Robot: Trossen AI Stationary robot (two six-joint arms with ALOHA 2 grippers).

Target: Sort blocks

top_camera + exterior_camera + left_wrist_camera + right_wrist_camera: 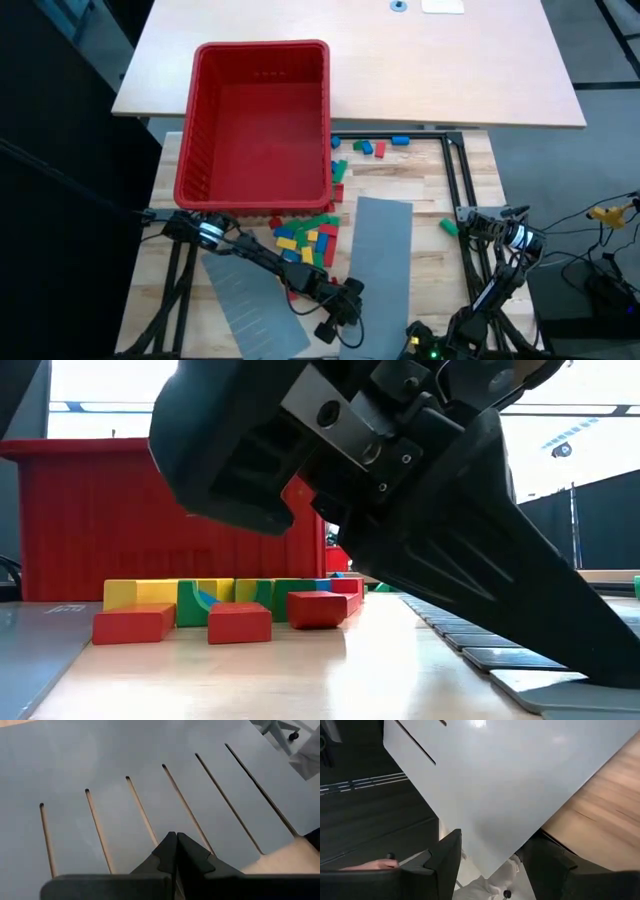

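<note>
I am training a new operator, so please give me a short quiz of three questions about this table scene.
1. True or false: blocks lie inside the red bin.
2. The left gripper, above the grey slotted panel, is: A) open, B) shut and empty, C) shut on a block.
3. What colour is the lone block beside the right arm?
Key: 1 false; 2 B; 3 green.
</note>
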